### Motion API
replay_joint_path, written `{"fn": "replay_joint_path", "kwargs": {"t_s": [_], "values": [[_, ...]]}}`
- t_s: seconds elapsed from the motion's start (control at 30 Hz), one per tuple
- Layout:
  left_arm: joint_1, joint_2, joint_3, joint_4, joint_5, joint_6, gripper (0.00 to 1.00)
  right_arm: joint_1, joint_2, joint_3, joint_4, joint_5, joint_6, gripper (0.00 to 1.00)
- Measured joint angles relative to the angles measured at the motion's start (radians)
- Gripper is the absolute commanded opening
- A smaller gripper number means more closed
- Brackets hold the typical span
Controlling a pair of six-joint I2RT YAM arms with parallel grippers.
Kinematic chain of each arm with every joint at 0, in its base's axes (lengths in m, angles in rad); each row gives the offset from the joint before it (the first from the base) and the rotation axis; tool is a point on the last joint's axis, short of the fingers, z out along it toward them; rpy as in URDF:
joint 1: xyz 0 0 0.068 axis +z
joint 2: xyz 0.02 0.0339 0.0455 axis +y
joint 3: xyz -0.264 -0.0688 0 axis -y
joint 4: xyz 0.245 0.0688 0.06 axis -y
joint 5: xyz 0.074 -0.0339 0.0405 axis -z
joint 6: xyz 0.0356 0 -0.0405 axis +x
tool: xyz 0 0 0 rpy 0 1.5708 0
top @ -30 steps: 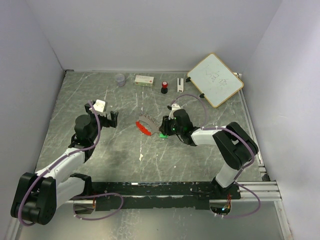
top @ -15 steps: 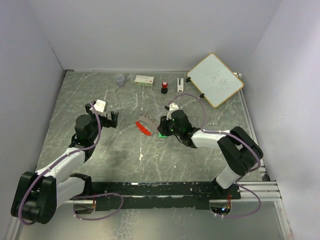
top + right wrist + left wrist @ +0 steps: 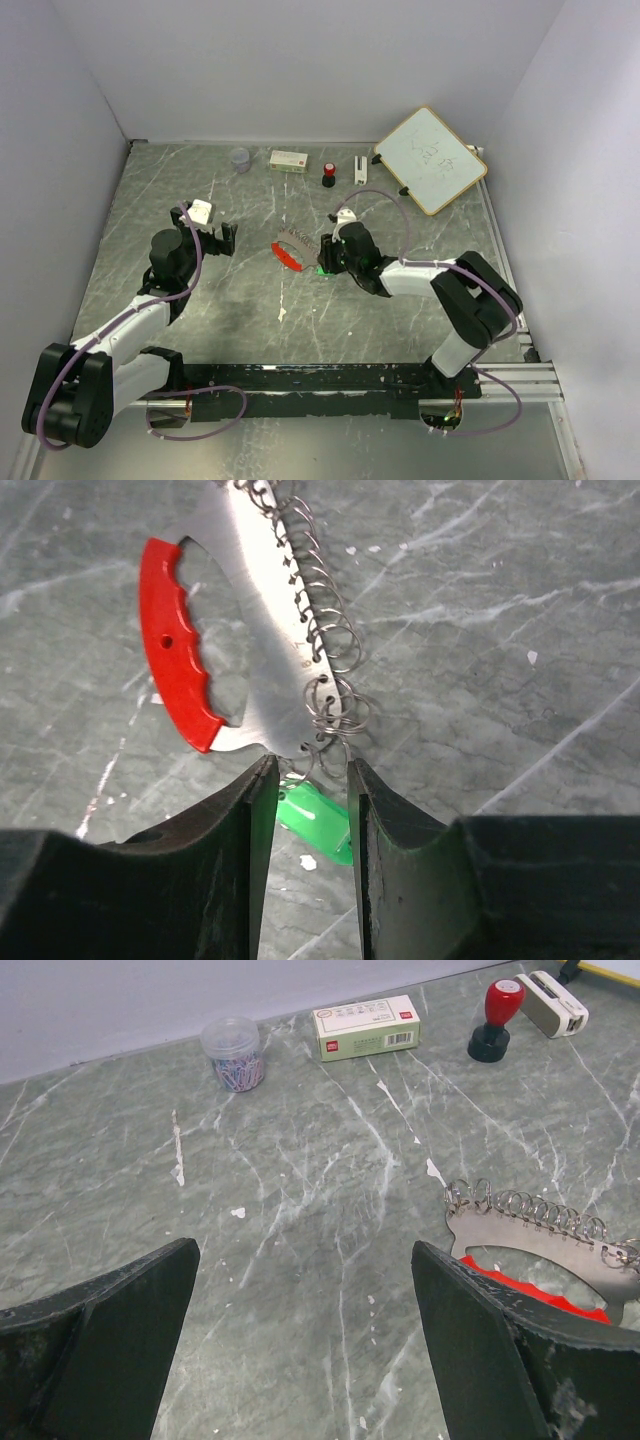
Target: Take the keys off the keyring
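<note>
Left gripper (image 3: 304, 1250): matte black jaws spread wide above the surface (image 3: 300, 1160), grey stone veined white. Right gripper (image 3: 308, 775): jaws part open around a glossy green tag (image 3: 318, 822) at the end of the keyring (image 3: 255, 620), a curved flat steel plate with a red scalloped grip along one edge and wire rings along the other, lying mid-surface.
</note>
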Motion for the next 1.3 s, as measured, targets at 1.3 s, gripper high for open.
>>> {"fn": "replay_joint_path", "kwargs": {"t_s": [1.3], "values": [[0.0, 0.0, 0.0, 0.0, 0.027, 0.001, 0.99, 0.002, 0.142, 0.118, -0.032, 0.023, -0.03, 0.0]]}}
